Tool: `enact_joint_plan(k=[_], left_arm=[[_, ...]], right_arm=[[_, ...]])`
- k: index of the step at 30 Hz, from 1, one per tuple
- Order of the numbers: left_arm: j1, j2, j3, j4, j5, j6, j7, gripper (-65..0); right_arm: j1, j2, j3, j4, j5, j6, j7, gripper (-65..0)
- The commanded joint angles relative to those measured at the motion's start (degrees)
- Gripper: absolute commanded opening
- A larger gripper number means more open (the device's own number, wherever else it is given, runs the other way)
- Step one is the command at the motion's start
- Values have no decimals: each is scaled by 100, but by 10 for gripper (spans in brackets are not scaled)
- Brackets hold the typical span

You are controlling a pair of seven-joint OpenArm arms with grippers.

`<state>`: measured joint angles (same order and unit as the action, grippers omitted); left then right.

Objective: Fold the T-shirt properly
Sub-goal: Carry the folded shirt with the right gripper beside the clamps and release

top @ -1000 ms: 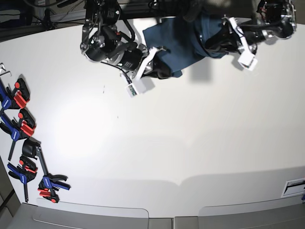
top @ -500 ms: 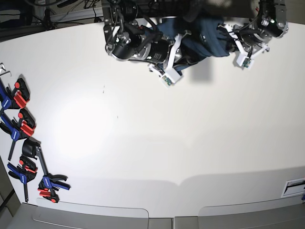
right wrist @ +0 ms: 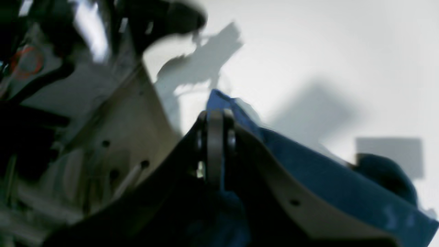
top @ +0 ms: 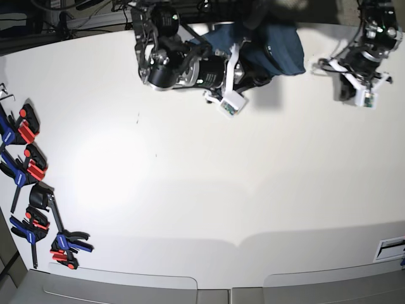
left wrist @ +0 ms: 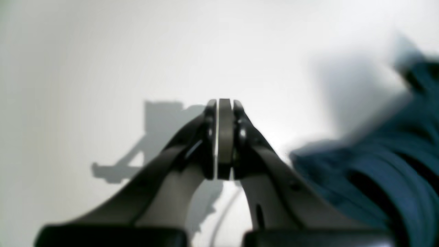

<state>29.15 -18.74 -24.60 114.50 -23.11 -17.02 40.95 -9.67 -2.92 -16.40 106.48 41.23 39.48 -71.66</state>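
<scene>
T-shirt: your T-shirt lay bunched at the far edge of the table, toward its right half in the base view — a rumpled navy heap, not spread flat.

Right tool: your right tool was clenched on a fold of the blue cloth; in its wrist view the fabric ran out from between the closed jaws and draped off to the right.

Left tool: your left tool was clenched on nothing — its jaws pressed together over bare table, with the shirt just beside it. In the base view it sat near the far right corner, apart from the heap.

Step in hand: you looked to be at the early stage, pulling the shirt out of its bundle; no fold seemed made yet.

Next move: you would likely need the left tool to open and take a second edge or corner of the shirt, so both arms could draw it flat toward the table's middle.

Risk: with only one grip, the cloth could drag in a clump.
</scene>
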Motion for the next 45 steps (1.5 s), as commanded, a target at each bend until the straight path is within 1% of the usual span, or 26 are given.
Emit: enact_joint_plan(k=[1,3,5,7,11,13,16,23,28,30,33,36,38,41,44,45], left_arm=[[7,-50,-162,109,-48,-2,-162,-650],[9,-48,-415,109,-48,-7,-160,-650],[9,-48,-581,109,-50,-7,-160,-650],[9,-50,-643,109,-50,-7,-160,-650],[9,-48,-645,109,-55,-7,-160,-650],[11,-48,-645,109,-52,-7,-160,-650],[24,-46,-645,109,-52,-7,-157,-650],[22,-46,-643,109,-118,-7,-160,-650],[22,-46,-643,109,-116,-7,-157,-650],[22,-46,-643,109,-116,-7,-157,-650],[24,-46,-643,109,-116,-7,-157,-650],[22,-48,-643,109,-116,-7,-157,-650],[22,-48,-643,109,-116,-7,-157,-650],[22,-48,-645,109,-116,-7,-157,-650],[22,-48,-643,109,-116,-7,-157,-650],[22,-48,-643,109,-116,-7,-157,-650]], right_arm=[[103,103,-181,76,142,52,-4,-650],[208,372,-614,76,87,52,-125,-650],[273,566,-1064,76,-83,52,-140,-650],[286,662,-1458,74,-356,52,-81,-650],[284,671,-1950,72,-994,52,275,-650],[284,673,-2037,2,-1449,52,535,-650],[304,673,-2037,-382,-1853,52,787,-650],[455,673,-2033,-1858,-1937,52,946,-650],[699,673,-1954,-2763,-2848,52,1578,-650],[793,673,-1727,-2981,-3088,52,1797,-650],[935,673,-1115,-3178,-3123,52,1939,-650],[1032,673,-227,-3193,-3123,52,2002,-650],[1104,673,468,-3193,-3121,-11,2039,-650],[1248,675,1561,-3193,-3088,-269,2050,-650],[1357,682,2662,-3193,-2892,-610,2048,-650],[1381,730,3005,-3193,-2815,-728,2055,-650]])
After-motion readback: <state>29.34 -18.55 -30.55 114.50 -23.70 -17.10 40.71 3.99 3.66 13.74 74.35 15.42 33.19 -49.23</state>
